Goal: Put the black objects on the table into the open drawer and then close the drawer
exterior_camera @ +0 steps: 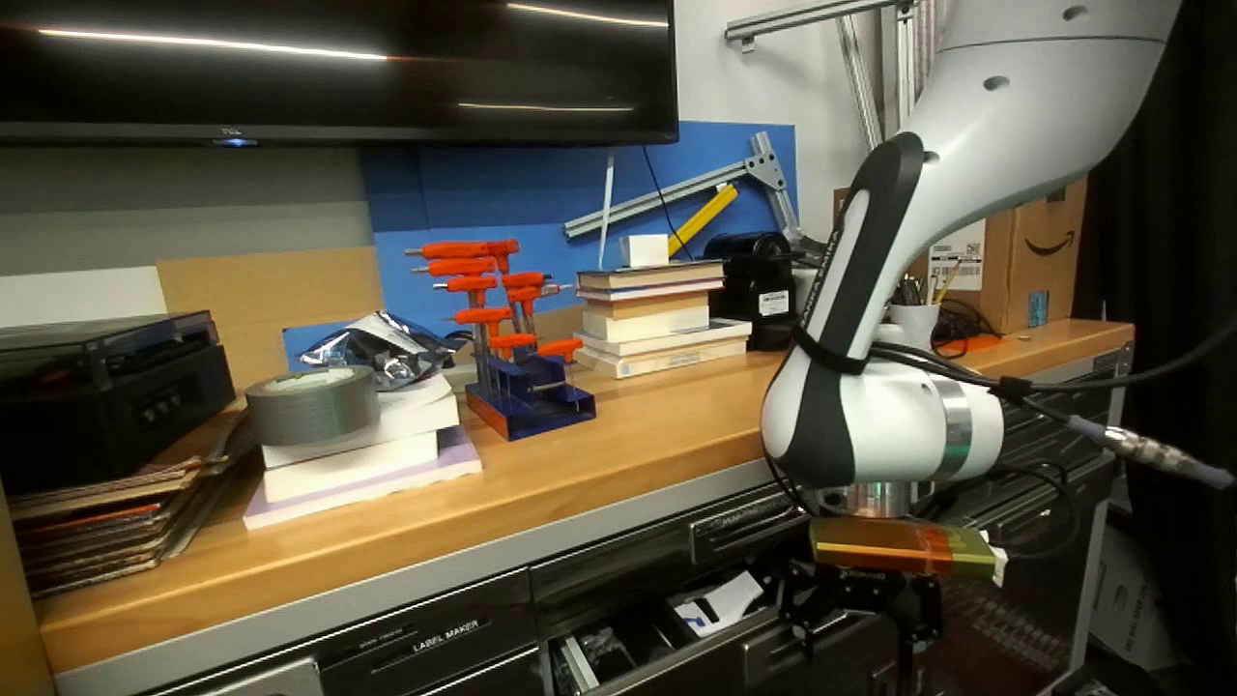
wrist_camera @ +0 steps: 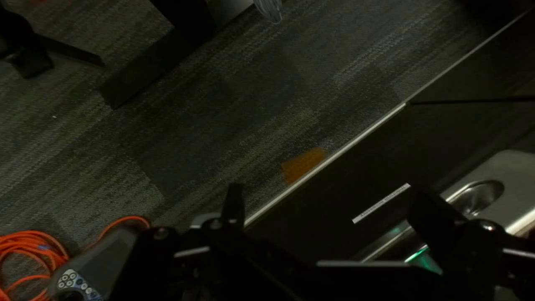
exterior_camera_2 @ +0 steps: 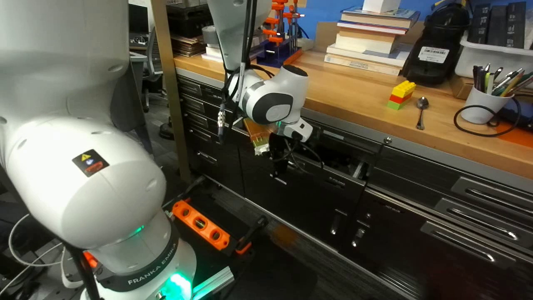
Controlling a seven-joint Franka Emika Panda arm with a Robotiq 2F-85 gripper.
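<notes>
The drawer stands partly open; the end effector, spread wide and empty, should probably push its near face squarely.

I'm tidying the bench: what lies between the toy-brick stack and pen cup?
A spoon and, nearer the pen cup, part of a black cable, as an exterior view shows.

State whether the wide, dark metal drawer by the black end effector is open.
Open: the drawer juts out, its inside visible in both exterior views.
</notes>
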